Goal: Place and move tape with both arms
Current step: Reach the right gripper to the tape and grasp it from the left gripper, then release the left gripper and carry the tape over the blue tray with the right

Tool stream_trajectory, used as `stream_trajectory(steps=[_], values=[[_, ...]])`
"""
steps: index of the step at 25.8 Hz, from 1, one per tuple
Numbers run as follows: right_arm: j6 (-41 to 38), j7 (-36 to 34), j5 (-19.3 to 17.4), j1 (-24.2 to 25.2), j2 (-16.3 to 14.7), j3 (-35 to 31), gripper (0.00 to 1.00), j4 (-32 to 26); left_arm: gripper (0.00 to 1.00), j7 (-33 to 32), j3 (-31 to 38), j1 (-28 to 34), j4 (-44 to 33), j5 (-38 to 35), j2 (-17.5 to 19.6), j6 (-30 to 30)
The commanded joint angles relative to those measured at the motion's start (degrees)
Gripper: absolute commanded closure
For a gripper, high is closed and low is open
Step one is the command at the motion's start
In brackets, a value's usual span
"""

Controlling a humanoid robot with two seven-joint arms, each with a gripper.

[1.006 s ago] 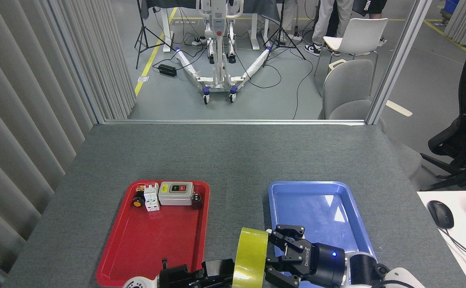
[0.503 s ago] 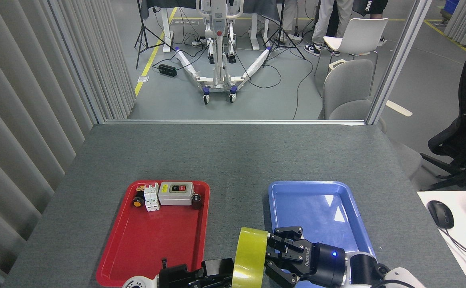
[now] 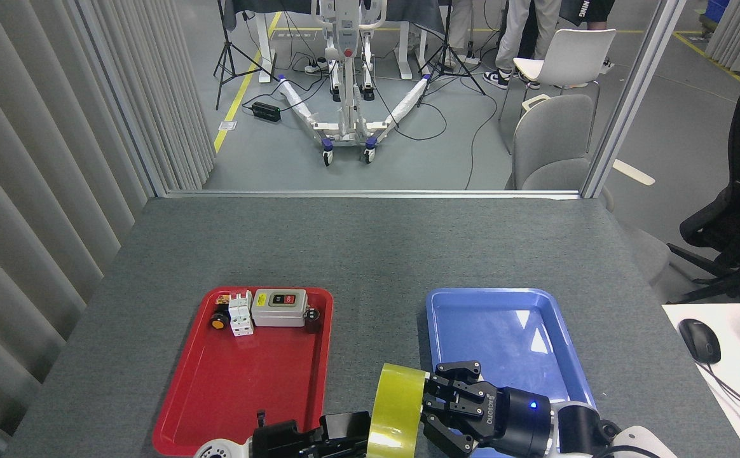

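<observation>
Grey table (image 3: 370, 254): two trays, one tape (image 3: 397, 410) clamped between left pincer (image 3: 360, 432) and right pincer (image 3: 437, 410).

A robotics lab or test hall, with the grey felt-topped table (image 3: 370, 248) as the workstation. Beyond its far edge lies a grey painted floor with yellow lane lines (image 3: 243, 83), a wheeled lifting rig (image 3: 344, 95), tripods (image 3: 230, 51) and loose cables. Ribbed partition panels (image 3: 39, 159) wall off its left side; chairs (image 3: 554, 146) stand past its far right corner
</observation>
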Motion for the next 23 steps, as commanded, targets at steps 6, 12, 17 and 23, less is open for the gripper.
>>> stream_trajectory(steps=[6, 12, 17, 23], values=[[0.08, -0.1, 0.01, 0.03, -0.05, -0.03, 0.75, 0.42, 1.0, 0.65, 0.48, 0.07, -0.09, 0.0, -0.15, -0.04], [0.08, -0.1, 0.01, 0.12, -0.05, -0.03, 0.75, 0.51, 0.76, 0.65, 1.54, -0.63, 1.84, -0.17, -0.06, -0.04], [0.08, -0.1, 0.01, -0.14, 0.04, -0.12, 0.75, 1.12, 0.59, 0.65, 2.86, -1.43, 3.87, -0.17, 0.29, -0.83], [0.08, -0.1, 0.01, -0.14, 0.12, -0.12, 0.75, 1.21, 0.5, 0.83, 5.05, -1.08, 5.1, -2.37, 0.91, -9.79]])
